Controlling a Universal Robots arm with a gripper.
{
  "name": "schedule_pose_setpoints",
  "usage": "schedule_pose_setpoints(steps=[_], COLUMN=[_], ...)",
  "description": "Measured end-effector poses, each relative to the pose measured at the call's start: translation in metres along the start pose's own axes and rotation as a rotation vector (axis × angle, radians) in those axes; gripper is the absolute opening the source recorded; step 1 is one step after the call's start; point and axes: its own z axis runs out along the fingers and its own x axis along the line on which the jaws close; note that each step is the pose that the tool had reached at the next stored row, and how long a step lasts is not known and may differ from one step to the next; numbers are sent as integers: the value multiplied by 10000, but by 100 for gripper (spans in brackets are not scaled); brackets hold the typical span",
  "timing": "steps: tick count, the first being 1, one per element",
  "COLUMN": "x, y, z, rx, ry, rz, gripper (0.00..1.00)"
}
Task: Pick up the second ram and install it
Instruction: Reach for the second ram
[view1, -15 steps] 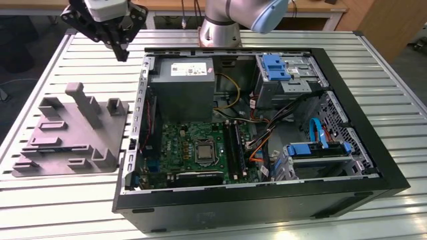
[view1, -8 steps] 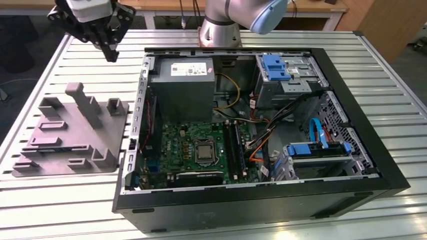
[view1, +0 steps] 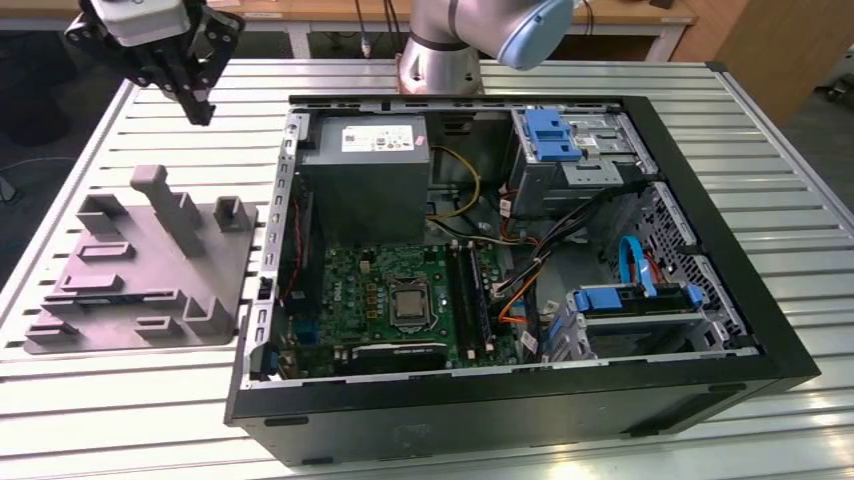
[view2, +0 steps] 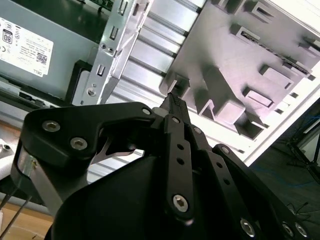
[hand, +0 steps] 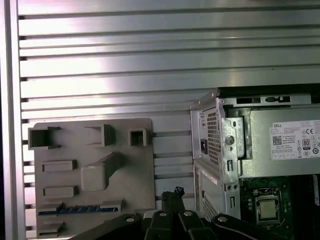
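Hovering over the slatted aluminium table (view1: 134, 400), I hang above its far corner at the exterior view's left, well clear of the open computer case (view1: 534, 420) with its grey power supply (view1: 363, 180) and green motherboard (view1: 400, 290). Beside the case lies the grey holding fixture (view1: 134, 270), a moulded tray of slots and posts. My gripper (view1: 200, 112) has its fingers pressed together and carries nothing; both wrist views show the dark tips meeting at a point (view2: 173, 100) (hand: 172, 192). The second ram (hand: 75, 209) sits in one of the fixture's long slots, seen in the first wrist view as a thin blue-green strip, well below and away from my fingertips. It seems to stand on edge, though I cannot be sure from this angle. I judge it light, stiff and thin, easy to lift yet brittle if twisted, and its smooth faces could slip. The safest hold would be across the flat faces near the middle of the exposed long edge, away from the contact edge.
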Motion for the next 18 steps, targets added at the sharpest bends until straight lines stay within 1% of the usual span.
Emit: schedule_pose_setpoints(steps=[6, 18], x=[155, 437], y=[-9, -25], z=[4, 11], rx=[0, -1], ry=[-3, -9], rz=[-1, -1], gripper=[10, 10])
